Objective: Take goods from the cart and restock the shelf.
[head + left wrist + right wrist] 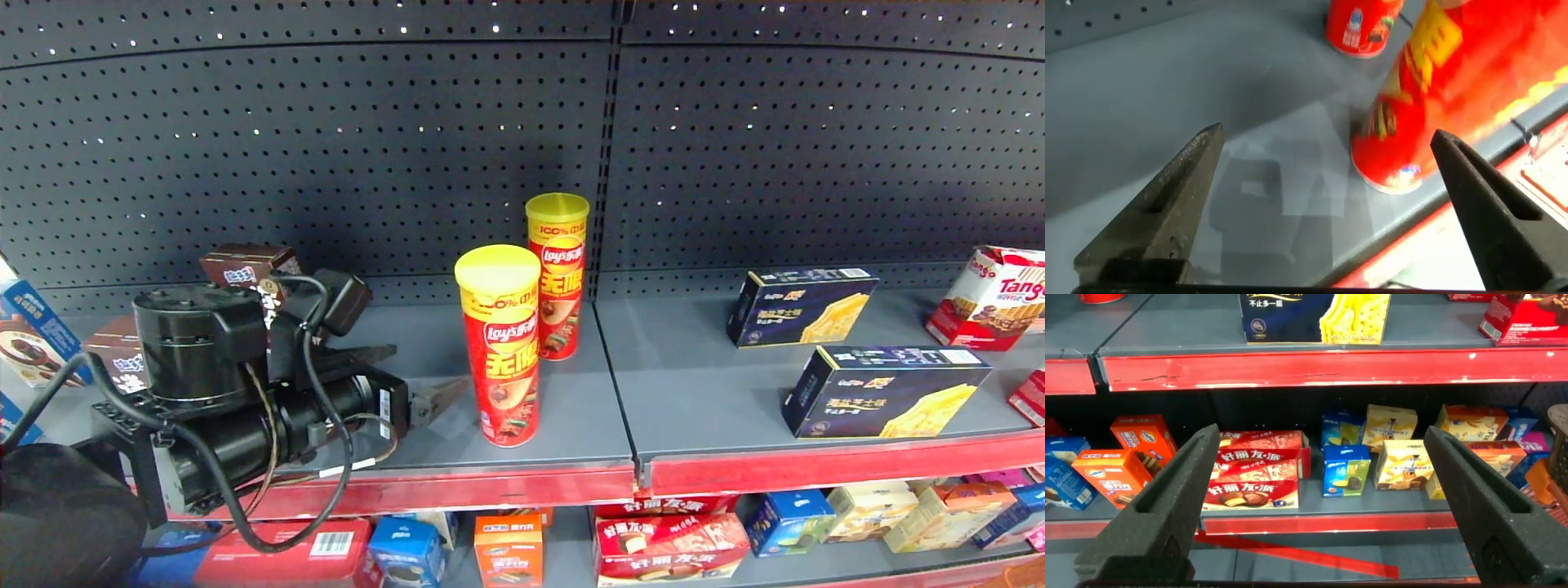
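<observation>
- A dark grey pegboard wall (326, 147) is filling the upper frame behind the grey shelf (702, 367), whose red front strip is running across the lower part.
- The front can (498, 343) — red with a yellow lid — is standing upright at centre frame, near the shelf's front edge. The rear can (558, 273) is standing upright just behind it and slightly right, apart from it.
- The left claw (429, 369) is hovering low over the shelf just left of the front can, released and gripping nothing. In the left wrist view the can is showing between the spread fingers, untouched.
- The right claw (1321, 434) is hanging wide open too, facing the lower shelf (1331, 524) — a row of assorted boxes is sitting there.
- Right of centre, the rear blue box (800, 306) and the front blue box (886, 400) are lying on the shelf.
- A red-and-white box (992, 298) is sitting at the right edge.
- A brown box (245, 265) is showing at the left.
</observation>
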### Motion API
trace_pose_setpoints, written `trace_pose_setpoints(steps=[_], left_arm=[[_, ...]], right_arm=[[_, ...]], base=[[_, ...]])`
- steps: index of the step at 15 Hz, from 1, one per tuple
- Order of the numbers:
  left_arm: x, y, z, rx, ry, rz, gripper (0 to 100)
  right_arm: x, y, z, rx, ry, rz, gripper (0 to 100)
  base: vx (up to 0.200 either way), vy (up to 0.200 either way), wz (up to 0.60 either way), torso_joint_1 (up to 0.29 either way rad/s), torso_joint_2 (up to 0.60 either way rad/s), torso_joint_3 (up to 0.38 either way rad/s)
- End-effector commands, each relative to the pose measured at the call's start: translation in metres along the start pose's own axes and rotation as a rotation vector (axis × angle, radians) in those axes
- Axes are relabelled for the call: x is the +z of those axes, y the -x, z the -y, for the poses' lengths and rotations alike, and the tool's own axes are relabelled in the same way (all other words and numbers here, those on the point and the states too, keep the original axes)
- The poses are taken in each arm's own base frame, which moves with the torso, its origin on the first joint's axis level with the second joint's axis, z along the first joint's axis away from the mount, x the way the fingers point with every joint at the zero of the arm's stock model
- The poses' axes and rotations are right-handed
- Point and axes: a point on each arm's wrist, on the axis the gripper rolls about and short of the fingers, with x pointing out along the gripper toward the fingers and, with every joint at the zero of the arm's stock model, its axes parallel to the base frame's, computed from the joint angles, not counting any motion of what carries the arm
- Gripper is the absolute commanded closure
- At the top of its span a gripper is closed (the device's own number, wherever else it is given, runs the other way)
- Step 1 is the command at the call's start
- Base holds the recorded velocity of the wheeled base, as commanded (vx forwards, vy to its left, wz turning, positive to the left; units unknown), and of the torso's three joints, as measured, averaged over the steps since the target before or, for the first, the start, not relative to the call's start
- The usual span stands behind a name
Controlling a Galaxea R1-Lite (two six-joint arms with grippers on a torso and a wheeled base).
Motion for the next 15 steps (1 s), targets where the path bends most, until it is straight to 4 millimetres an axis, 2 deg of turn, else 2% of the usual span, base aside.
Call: trace_pose_setpoints(steps=[1,4,15], left_arm=[[0.000,-0.007,-0.001,-0.001,0.000,-0.003,0],[0.002,-0.023,-0.003,-0.001,0.001,-0.008,0],[0.005,-0.042,-0.005,0.001,0.007,-0.005,0]], right_arm=[[0.000,0.000,0.000,0.000,0.000,-0.001,0],[0.000,0.000,0.000,0.002,0.000,-0.001,0],[0.000,0.000,0.000,0.000,0.000,-0.001,0]], base=[[0.000,0.000,0.00,0.000,0.00,0.000],[0.000,0.000,0.00,0.000,0.00,0.000],[0.000,0.000,0.00,0.000,0.00,0.000]])
